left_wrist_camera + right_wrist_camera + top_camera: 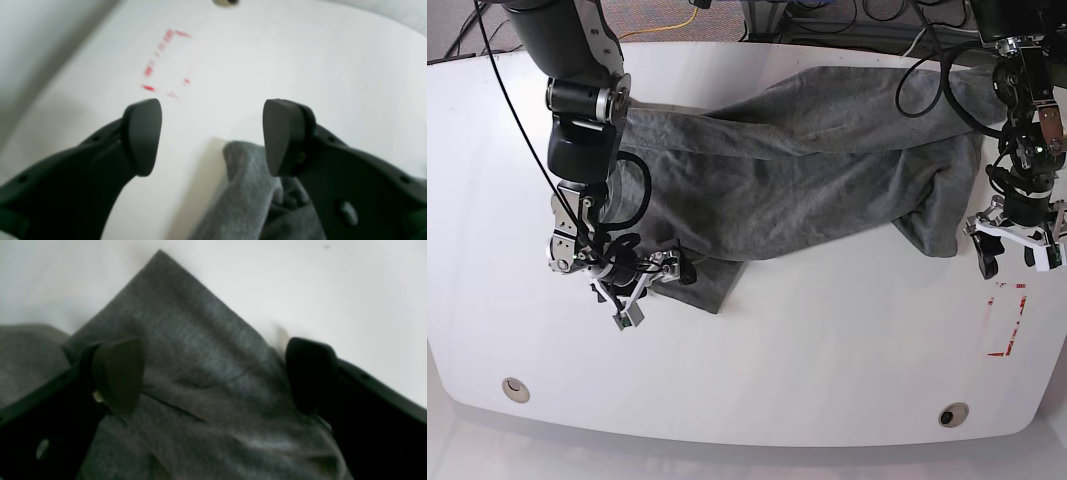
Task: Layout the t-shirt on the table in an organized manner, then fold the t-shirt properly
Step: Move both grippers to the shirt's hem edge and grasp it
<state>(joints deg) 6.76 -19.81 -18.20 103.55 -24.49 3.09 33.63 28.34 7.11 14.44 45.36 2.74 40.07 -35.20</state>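
The heather-grey t-shirt (807, 160) lies rumpled across the far half of the white table (827, 360), with one corner hanging toward the near left. My right gripper (655, 288) is on the left of the base view, open, at that near-left corner. In the right wrist view the gripper (213, 373) has its fingers spread astride the pointed cloth corner (200, 350). My left gripper (1015, 258) is open and empty beside the shirt's right edge. In the left wrist view the gripper (213, 136) hangs over bare table (267, 60), with a fold of shirt (247, 186) under its right finger.
A red tape rectangle (1012, 315) is marked just in front of the left gripper and also shows in the left wrist view (163, 63). Two round cable holes (515, 387) (947, 414) sit near the table's front edge. Cables lie behind the table.
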